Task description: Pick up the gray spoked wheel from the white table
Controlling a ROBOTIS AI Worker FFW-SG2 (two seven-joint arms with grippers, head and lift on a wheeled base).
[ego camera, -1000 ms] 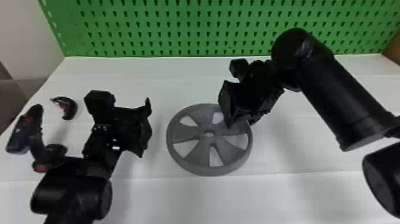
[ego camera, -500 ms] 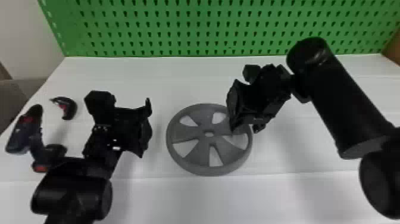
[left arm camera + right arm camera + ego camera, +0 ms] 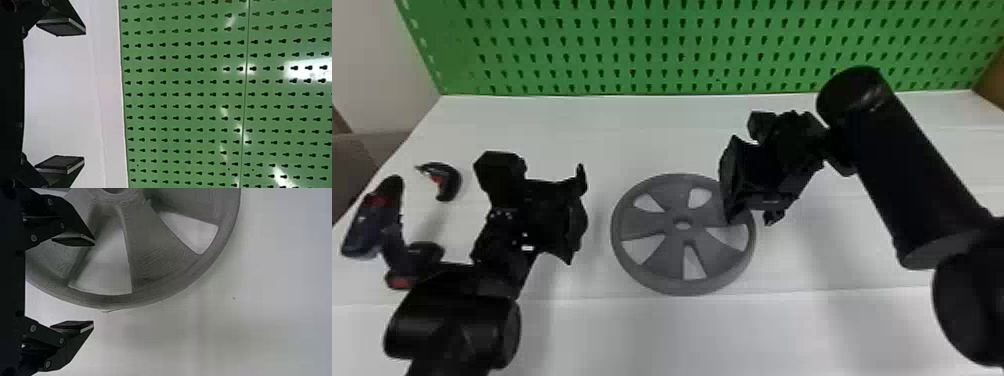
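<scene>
1 pale wall (image 3: 377,60) at left; 1 green pegboard (image 3: 673,48) behind, catching white glare.

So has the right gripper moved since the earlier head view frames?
Yes. The right gripper has shifted toward the robot's right, judged against the gray spoked wheel, which lies where it did.

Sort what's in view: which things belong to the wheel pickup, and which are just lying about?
For the job:
gray spoked wheel
white table under it
right gripper, open above the wheel's rim

Just lying about:
cordless drill
small curved black-and-red tool
</scene>
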